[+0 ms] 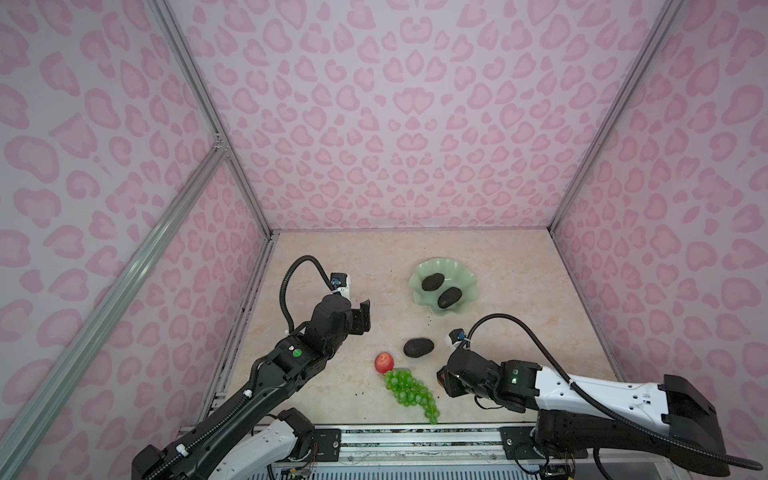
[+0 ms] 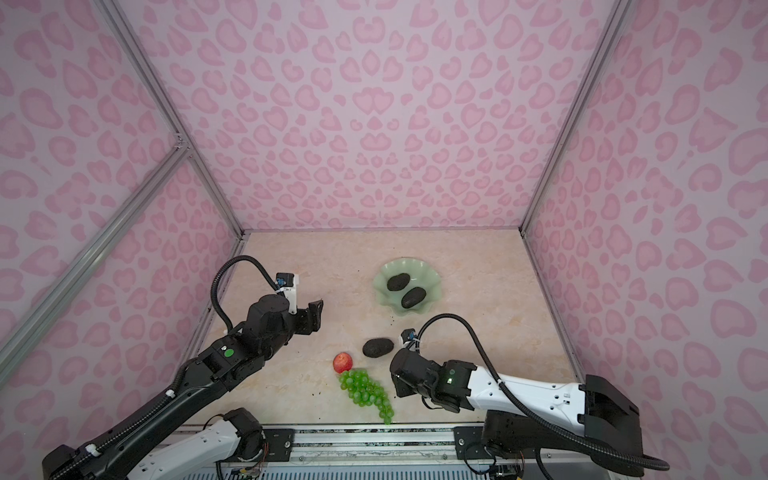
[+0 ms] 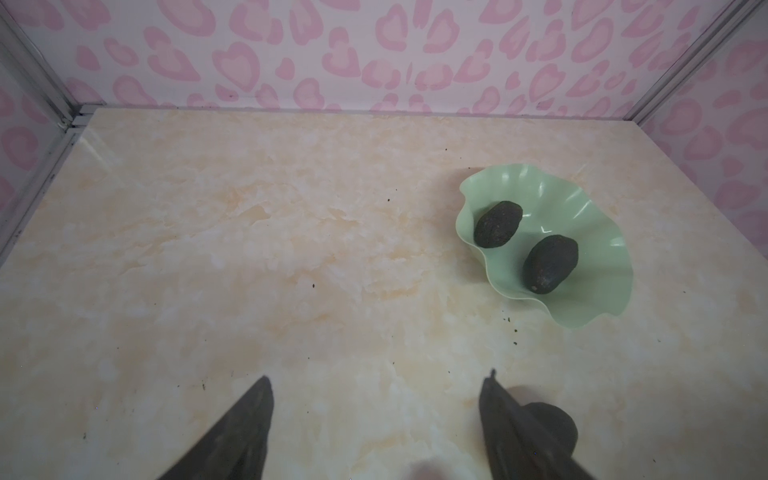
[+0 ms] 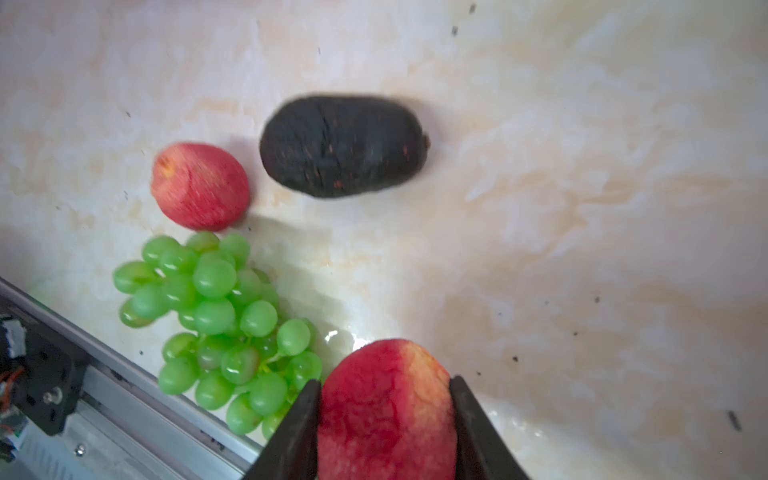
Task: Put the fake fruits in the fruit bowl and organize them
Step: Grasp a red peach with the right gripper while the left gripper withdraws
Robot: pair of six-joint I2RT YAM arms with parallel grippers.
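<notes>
The fruit bowl was loaded with only two avocados, an apple was clasped in the right hand, and the left hand was spread wide, empty.

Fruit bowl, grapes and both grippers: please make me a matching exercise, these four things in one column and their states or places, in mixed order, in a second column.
1. pale mint-green wavy-rimmed bowl
2. glossy green grape bunch
3. right gripper
4. left gripper

a. fingers apart, holding nothing
b. beside the loose red apple-like fruit
c. holds two dark oval avocados
d. fingers closed on a second red apple-like fruit

Pairs: 1-c, 2-b, 3-d, 4-a.
</notes>
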